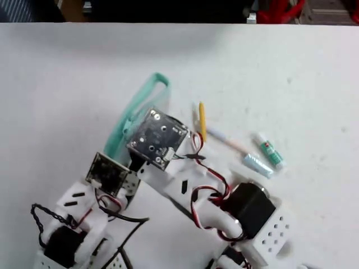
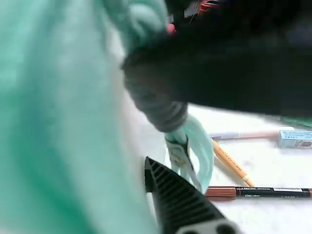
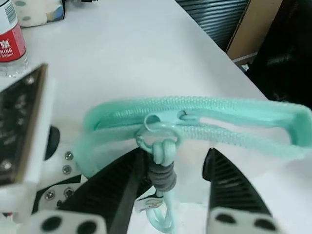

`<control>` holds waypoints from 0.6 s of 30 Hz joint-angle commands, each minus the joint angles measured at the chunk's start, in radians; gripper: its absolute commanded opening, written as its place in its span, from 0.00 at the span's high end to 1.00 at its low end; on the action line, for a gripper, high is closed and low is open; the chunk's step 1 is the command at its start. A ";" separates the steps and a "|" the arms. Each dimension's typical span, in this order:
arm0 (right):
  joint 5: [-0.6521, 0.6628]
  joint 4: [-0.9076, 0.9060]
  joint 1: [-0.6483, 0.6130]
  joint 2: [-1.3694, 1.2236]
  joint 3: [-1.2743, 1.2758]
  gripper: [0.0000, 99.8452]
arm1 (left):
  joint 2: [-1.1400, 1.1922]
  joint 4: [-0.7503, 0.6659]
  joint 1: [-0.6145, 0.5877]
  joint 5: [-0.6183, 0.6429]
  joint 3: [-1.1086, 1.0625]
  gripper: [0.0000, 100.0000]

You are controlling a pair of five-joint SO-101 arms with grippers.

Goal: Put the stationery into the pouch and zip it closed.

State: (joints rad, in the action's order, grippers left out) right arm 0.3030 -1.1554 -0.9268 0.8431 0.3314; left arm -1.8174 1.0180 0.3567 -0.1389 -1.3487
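Right gripper [image 3: 170,190] jaws stand open on either side of the zip pull cord [image 3: 161,217], whose grey bead [image 3: 163,176] rests against one jaw; the mint-green pouch [image 3: 234,126] stands on edge just beyond, zip uppermost, its two rows parted past the slider; a red-labelled bottle [image 3: 7,44] stands farther off on the table.

From the left wrist, pouch fabric presses close to the camera beside the left gripper [image 2: 153,178]; whether that gripper is clamped cannot be told; beyond lie a yellow pencil [image 2: 231,165], a brown-and-black pen [image 2: 258,192], a pink pen [image 2: 243,134] and a pale blue eraser [image 2: 295,138] on the white table [image 2: 278,165].

From above, both arms meet at the pouch; the pencil, pink pen, eraser and a green-and-white tube [image 1: 270,152] lie near it, outside it, on the right arm's side.
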 commanded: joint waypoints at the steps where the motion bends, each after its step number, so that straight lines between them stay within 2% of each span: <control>1: 0.005 0.054 -0.012 0.033 -0.012 0.96 | -0.008 0.003 0.002 -0.011 0.032 0.98; 2: 0.017 0.062 -0.018 0.053 -0.006 0.99 | -0.008 0.003 0.002 -0.011 0.032 0.98; 7: 0.117 0.024 -0.088 0.140 0.029 0.98 | -0.008 0.003 -0.002 -0.011 0.032 0.98; 12: 0.121 -0.070 -0.119 0.153 0.046 0.98 | -0.008 0.003 -0.002 -0.011 0.032 0.98; 18: 0.130 -0.202 -0.332 0.143 -0.002 0.98 | -0.008 0.003 -0.004 -0.011 0.032 0.98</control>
State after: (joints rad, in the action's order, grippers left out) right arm 0.4196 -1.3027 -1.1492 1.0027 0.3498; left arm -1.8297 1.0211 0.3583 -0.1435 -1.3487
